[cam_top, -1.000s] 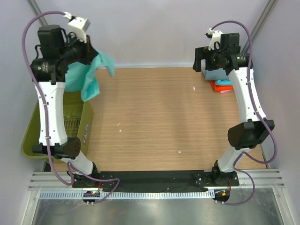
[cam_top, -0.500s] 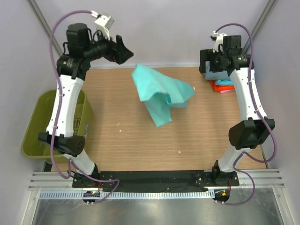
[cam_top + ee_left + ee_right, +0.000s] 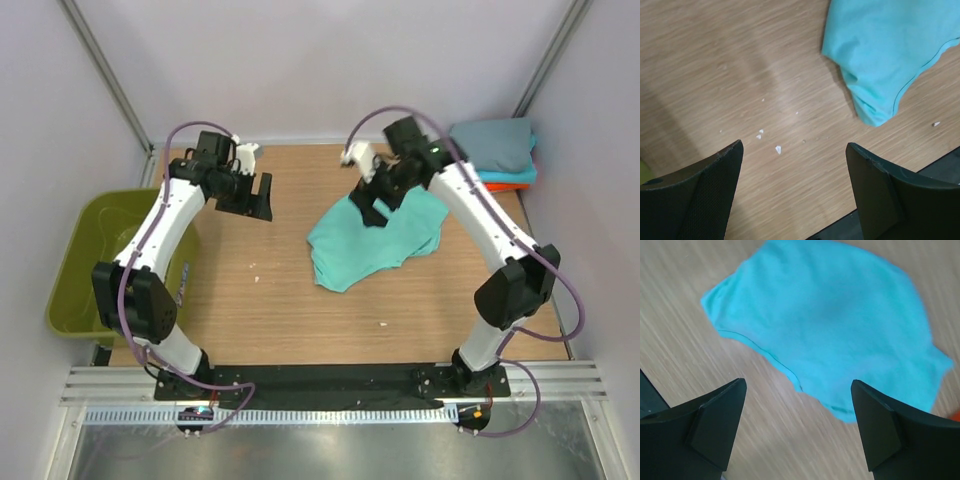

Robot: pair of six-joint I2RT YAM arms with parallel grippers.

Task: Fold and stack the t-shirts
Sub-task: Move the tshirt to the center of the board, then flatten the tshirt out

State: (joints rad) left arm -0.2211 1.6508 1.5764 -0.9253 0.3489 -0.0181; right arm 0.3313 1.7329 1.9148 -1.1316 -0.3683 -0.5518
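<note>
A mint green t-shirt (image 3: 375,243) lies crumpled and spread on the wooden table, right of the middle. My left gripper (image 3: 258,205) hangs open to the left of it, apart from the cloth. In the left wrist view the t-shirt (image 3: 885,50) lies at the upper right, and only bare wood shows between the left gripper's (image 3: 795,192) fingers. My right gripper (image 3: 375,212) is open above the t-shirt's far edge. In the right wrist view the t-shirt (image 3: 830,325) fills the upper part, its hem just ahead of the right gripper (image 3: 797,427). Folded t-shirts (image 3: 495,148) are stacked at the back right, grey on top.
An olive-green plastic basket (image 3: 70,290) stands off the table's left side, beside the left arm. Small white specks (image 3: 777,149) dot the wood. The table's near edge borders a black base rail (image 3: 330,378).
My left gripper opened and let go of the mint t-shirt, which dropped onto the table. The left arm came down. The right arm swung from the stack over to the t-shirt.
</note>
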